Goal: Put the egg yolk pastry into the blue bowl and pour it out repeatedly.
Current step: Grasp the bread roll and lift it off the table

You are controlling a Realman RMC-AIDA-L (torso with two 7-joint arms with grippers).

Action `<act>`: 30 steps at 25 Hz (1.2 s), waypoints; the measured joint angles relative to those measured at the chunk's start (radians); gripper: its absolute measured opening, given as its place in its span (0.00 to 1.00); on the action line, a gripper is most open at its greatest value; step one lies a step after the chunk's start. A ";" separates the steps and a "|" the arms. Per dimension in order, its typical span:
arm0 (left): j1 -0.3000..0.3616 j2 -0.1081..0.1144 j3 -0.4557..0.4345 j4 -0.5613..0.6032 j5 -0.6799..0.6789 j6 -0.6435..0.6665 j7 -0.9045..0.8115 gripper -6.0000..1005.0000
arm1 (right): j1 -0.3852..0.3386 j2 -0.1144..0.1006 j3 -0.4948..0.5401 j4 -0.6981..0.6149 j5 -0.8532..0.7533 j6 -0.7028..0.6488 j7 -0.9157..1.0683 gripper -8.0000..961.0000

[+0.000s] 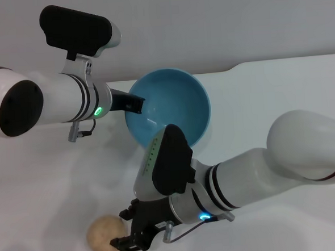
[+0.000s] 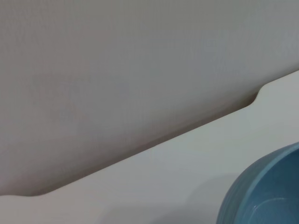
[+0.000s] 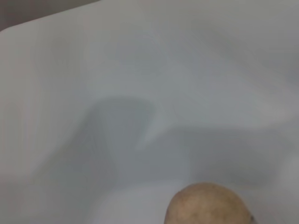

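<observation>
Left hand (image 1: 135, 104) is clamping the rim of the blue bowl (image 1: 175, 105), holding it upright above the white bench (image 1: 279, 90). Right hand (image 1: 130, 237) is sitting low over the bench, fingers apart, at the egg yolk pastry's right side. I am seeing the pastry resting on the bench, well apart from the bowl.

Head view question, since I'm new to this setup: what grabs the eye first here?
The blue bowl, upright and held at the rim by the left end effector, stands out mid-table. Near the table's front edge lies the egg yolk pastry, with the right end effector right beside it; whether they touch is unclear.
</observation>
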State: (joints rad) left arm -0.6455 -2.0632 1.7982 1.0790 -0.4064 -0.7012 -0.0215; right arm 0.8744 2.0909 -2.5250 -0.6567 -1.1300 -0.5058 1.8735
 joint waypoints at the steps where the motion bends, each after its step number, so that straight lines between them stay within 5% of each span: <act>1: 0.000 0.000 0.000 0.000 0.000 0.000 0.000 0.01 | 0.000 0.000 0.000 0.000 0.000 -0.001 0.000 0.59; 24: 0.003 0.002 0.001 0.010 0.000 -0.014 0.000 0.01 | -0.007 0.001 -0.010 -0.026 0.017 -0.002 -0.067 0.06; 30: 0.013 0.004 -0.004 0.010 0.003 -0.018 0.000 0.01 | -0.035 -0.017 0.028 -0.085 0.005 -0.036 -0.075 0.01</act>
State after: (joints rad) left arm -0.6323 -2.0589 1.7939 1.0891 -0.4038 -0.7194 -0.0215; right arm 0.8397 2.0734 -2.4967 -0.7420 -1.1254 -0.5420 1.7989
